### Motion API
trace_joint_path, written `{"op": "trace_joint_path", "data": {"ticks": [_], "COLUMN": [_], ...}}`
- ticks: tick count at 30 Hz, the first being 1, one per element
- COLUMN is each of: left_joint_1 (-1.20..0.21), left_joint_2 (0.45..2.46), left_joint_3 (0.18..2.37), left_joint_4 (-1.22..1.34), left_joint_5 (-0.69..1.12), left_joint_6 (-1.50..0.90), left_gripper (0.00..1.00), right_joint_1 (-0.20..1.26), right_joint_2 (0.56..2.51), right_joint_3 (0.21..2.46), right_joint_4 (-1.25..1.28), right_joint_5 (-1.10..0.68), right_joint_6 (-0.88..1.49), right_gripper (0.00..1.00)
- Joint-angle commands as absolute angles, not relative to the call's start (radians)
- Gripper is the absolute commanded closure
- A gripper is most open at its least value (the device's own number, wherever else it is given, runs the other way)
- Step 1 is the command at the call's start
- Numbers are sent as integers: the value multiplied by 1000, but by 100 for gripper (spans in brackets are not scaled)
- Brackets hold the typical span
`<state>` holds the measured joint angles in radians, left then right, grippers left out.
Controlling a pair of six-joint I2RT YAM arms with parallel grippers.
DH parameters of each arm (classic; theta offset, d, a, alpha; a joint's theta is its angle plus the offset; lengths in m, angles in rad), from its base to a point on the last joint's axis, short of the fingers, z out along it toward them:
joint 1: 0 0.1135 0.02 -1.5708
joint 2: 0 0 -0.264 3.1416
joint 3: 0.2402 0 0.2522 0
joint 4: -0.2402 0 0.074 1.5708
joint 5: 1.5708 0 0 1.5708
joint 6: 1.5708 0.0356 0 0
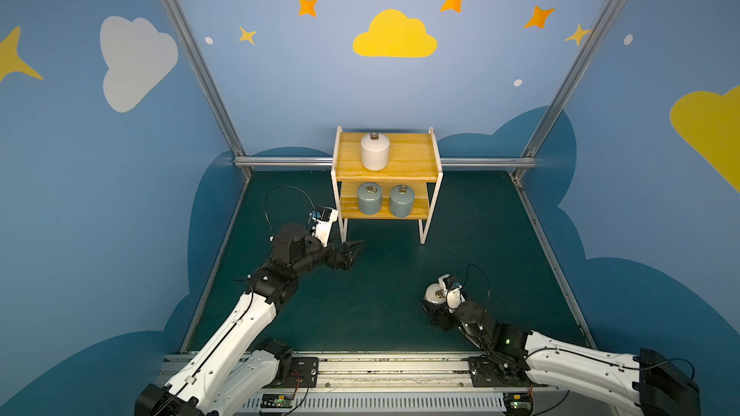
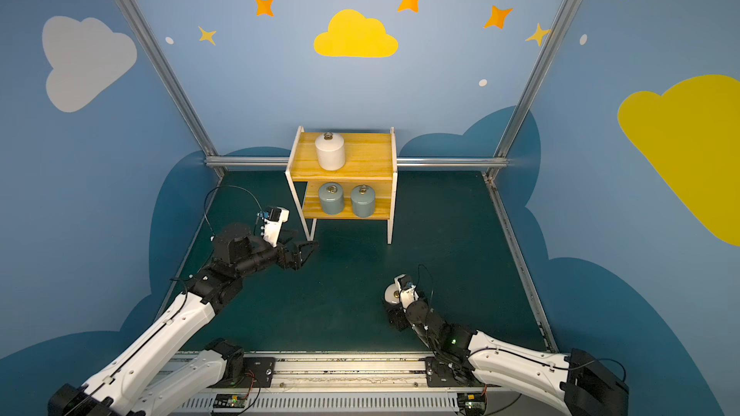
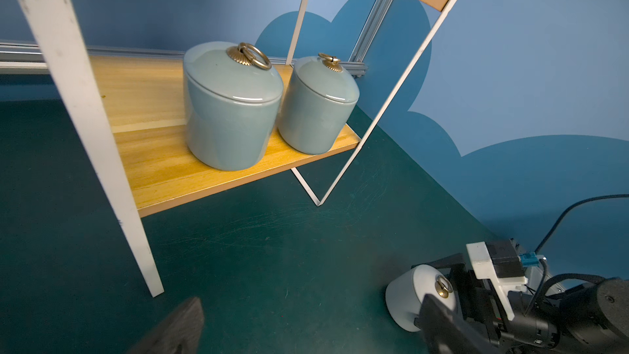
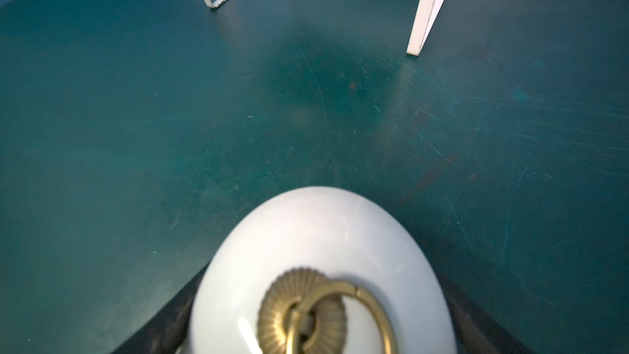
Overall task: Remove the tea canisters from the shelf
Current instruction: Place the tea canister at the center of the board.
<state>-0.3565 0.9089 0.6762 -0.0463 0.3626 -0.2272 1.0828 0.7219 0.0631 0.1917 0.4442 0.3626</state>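
Observation:
The shelf (image 1: 412, 154) stands at the back of the mat in both top views. A white tea canister (image 1: 375, 152) is on its top board, and two grey-blue tea canisters (image 1: 369, 198) (image 1: 401, 201) are on its lower board, also seen in the left wrist view (image 3: 231, 107) (image 3: 316, 107). Another white canister (image 1: 433, 293) (image 4: 323, 233) stands on the mat at the front right. My right gripper (image 1: 432, 302) has a finger on each side of it, and contact is not visible. My left gripper (image 1: 355, 254) (image 3: 313, 321) is open and empty, low by the shelf's front left leg.
The shelf's white legs (image 4: 425, 11) rise well beyond the white canister on the mat. Blue walls with aluminium posts (image 1: 192, 54) close in the green mat (image 1: 380, 274) on three sides. A rail (image 1: 380, 370) with both arm bases runs along the front.

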Motion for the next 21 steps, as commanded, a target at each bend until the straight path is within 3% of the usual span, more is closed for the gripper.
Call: {"op": "trace_joint_path", "data": {"ticks": [1, 21], "left_joint_1": [-357, -358], "left_joint_2": [906, 930], "left_joint_3": [667, 711], "left_joint_4": [-49, -87], "left_joint_5": [369, 361], "left_joint_6": [-206, -173], "left_gripper": [0, 0], "right_joint_1": [1086, 1042], "right_joint_2": [699, 730], "right_joint_3": [86, 187], "right_joint_4": [155, 138], "right_joint_5": [449, 431], "right_joint_6": [363, 278], "right_gripper": [13, 9]}}
